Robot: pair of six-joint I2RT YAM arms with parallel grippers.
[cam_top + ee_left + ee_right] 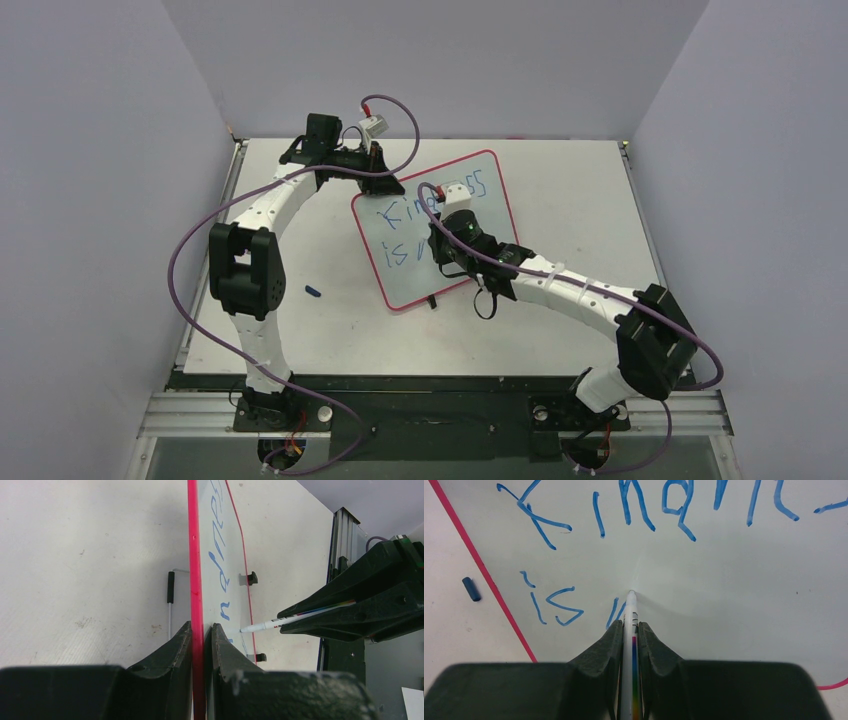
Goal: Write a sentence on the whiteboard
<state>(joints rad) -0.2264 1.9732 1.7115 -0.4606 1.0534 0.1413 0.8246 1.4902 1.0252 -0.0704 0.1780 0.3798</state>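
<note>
left gripper (pixel 201 630): clamped on whiteboard (pixel 235 580) red rim | right gripper (pixel 630 627): clamped on marker (pixel 631 605) | tip touching board after "is" of sentence (pixel 599 515) | blank board right of tip

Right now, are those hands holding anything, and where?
The left hand pinches the whiteboard at its red edge; the right hand grips the marker just behind its tip.

Bright even light, soft shadows, near jaws slightly blurred in wrist views
</note>
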